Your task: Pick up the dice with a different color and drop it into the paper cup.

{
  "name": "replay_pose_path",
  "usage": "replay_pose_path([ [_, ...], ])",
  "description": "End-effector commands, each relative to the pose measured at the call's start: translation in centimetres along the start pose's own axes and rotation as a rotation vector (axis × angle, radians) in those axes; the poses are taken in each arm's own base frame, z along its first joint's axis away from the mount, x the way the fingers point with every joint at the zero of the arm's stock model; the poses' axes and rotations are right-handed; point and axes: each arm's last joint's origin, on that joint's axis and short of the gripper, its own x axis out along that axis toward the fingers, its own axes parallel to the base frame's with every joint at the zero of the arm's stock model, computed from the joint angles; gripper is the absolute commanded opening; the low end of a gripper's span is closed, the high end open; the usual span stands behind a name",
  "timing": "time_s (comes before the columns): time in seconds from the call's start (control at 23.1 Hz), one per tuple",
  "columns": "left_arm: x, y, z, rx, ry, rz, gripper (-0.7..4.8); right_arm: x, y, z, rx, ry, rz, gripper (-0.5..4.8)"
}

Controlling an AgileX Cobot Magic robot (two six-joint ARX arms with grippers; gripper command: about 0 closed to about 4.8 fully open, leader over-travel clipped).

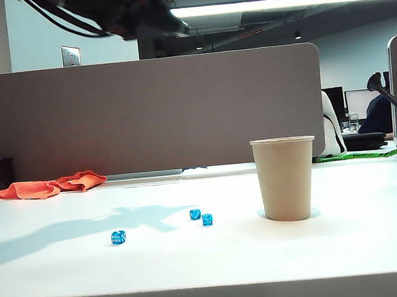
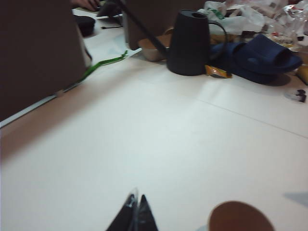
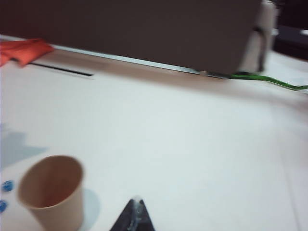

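- The tiny translucent orange die is not visible in any view. It is absent from the white table (image 1: 195, 267), so it cannot be told whether it is pinched between the left fingertips or lies somewhere out of sight.
- The left gripper (image 2: 136, 211) is seen in its wrist view with its dark fingertips pressed together into a single point. Nothing orange can be made out between them, so no held thing can be confirmed.
- In that same view the rolled rim of the tall tan-brown paper cup (image 1: 285, 179) shows just beside those tips. The gripper is therefore judged to be high above the table and near the cup, but not yet over its mouth.
- In the exterior view the cup stands upright right of centre, with a blurred dark arm (image 1: 138, 11) at the upper left edge.
- Three small blue dice (image 1: 118, 237) lie on the table left of the cup, well apart from it, two of them close together.
- If the die is held, the fingertips should be centred over the opening and brought low before being parted, since so small a cube may bounce off the rim.
- The right gripper (image 3: 134, 216) also appears clenched and empty, above the table near the cup.
- A crumpled orange cloth (image 1: 49, 186) lies at the far left, before the grey partition (image 1: 146, 111).
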Motion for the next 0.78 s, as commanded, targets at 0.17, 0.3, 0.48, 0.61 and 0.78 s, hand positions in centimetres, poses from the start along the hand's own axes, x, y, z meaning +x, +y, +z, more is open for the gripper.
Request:
replay_pose_path([
  [0.17, -5.3, 0.6, 2.4, -0.02, 0.028, 0.16, -0.06, -1.9, -2.0, -1.7, 0.046, -0.065, -0.03, -0.01],
  [0.3, -7.3, 0.1, 3.0, -0.021, 0.029, 0.204, -0.06, -2.5, -2.6, -3.0, 0.095, -0.092, -0.084, -0.01],
  [0.48, -9.4, -1.3, 2.4, -0.014, 0.022, 0.262, -0.06, -3.5, -2.5, -4.7, 0.114, -0.166, -0.104, -0.01],
  [0.61, -10.4, -2.2, 1.1, -0.025, 0.042, 0.306, -0.06, -3.4, -2.4, -5.4, 0.143, -0.16, -0.09, -0.01],
  [0.78, -12.3, -3.5, -0.4, -0.061, 0.042, 0.389, -0.06, -2.8, -2.3, -5.8, 0.174, -0.221, -0.047, -0.01],
])
